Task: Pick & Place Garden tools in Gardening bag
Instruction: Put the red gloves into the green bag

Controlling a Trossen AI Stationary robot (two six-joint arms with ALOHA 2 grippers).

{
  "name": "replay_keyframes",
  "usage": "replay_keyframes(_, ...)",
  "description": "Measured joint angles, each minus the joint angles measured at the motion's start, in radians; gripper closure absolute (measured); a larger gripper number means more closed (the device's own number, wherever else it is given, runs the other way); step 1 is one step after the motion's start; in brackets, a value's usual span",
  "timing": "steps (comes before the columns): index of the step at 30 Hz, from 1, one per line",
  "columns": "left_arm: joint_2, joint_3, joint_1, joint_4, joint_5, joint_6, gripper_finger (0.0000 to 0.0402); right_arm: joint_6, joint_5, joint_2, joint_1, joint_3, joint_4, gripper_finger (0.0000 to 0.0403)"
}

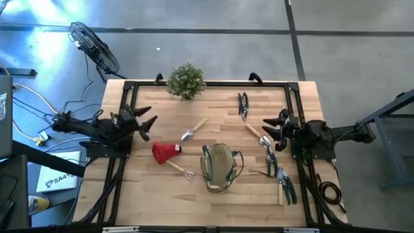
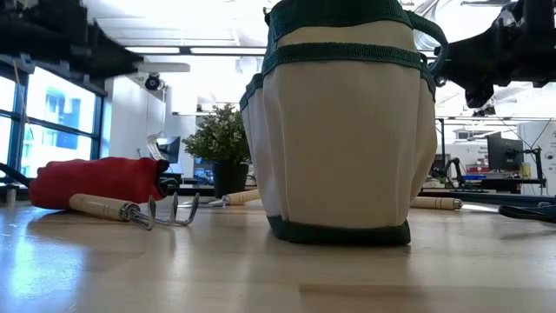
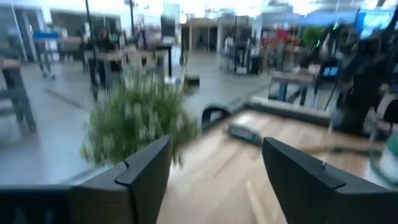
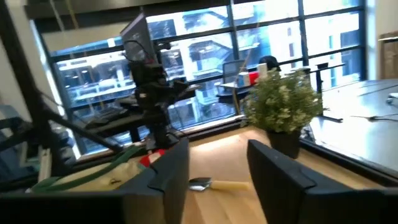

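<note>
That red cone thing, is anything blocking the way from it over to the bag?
Nothing visible does. The red cone lies on bare table beside the gardening bag; only the small rake lies near that path, just off it.

- Gardening bag (image 2: 339,148) top cut off by upper edge in low view; mouth and inside hidden there.
- Red cone-shaped piece (image 2: 95,180) partly hidden behind rake (image 2: 130,209) handle in low view.
- Potted plant (image 3: 137,121) smeared by blur in left wrist view; dark tool beyond it (image 3: 245,132) too blurred to identify.
- Trowel (image 4: 217,184) almost wholly visible between right gripper (image 4: 217,171) fingers in right wrist view.
- Pruners (image 1: 283,178) near right edge of table too small to separate from neighbouring snips in high view.
</note>
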Motion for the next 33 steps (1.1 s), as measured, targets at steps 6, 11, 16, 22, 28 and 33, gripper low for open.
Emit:
replay_keyframes(6, 0.019, 0.13, 0.0, -0.021, 0.113, 0.066, 0.0149, -0.02, 0.034, 0.0, 0.0, 0.0, 0.0, 0.0195)
replay_keyframes(11, 0.087, 0.304, 0.0, -0.19, 0.129, -0.012, 0.0155, -0.026, 0.007, 0.006, 0.0, 0.0, -0.001, 0.0186)
replay_keyframes(16, 0.236, 0.483, 0.0, -0.38, 0.275, -0.079, 0.0156, -0.027, 0.005, 0.027, 0.0, 0.0, -0.002, 0.0186)
replay_keyframes(22, 0.511, 0.719, -0.001, -0.72, 0.378, -0.061, 0.0156, -0.02, 0.004, 0.068, 0.0, 0.0, -0.001, 0.0186)
replay_keyframes(28, 0.763, 0.844, -0.001, -0.959, 0.42, -0.112, 0.0156, -0.017, 0.004, 0.12, 0.0, 0.0, -0.001, 0.0186)
replay_keyframes(33, 0.936, 0.85, 0.0, -1.015, 0.491, -0.293, 0.0156, -0.017, 0.004, 0.151, 0.0, 0.0, -0.002, 0.0186)
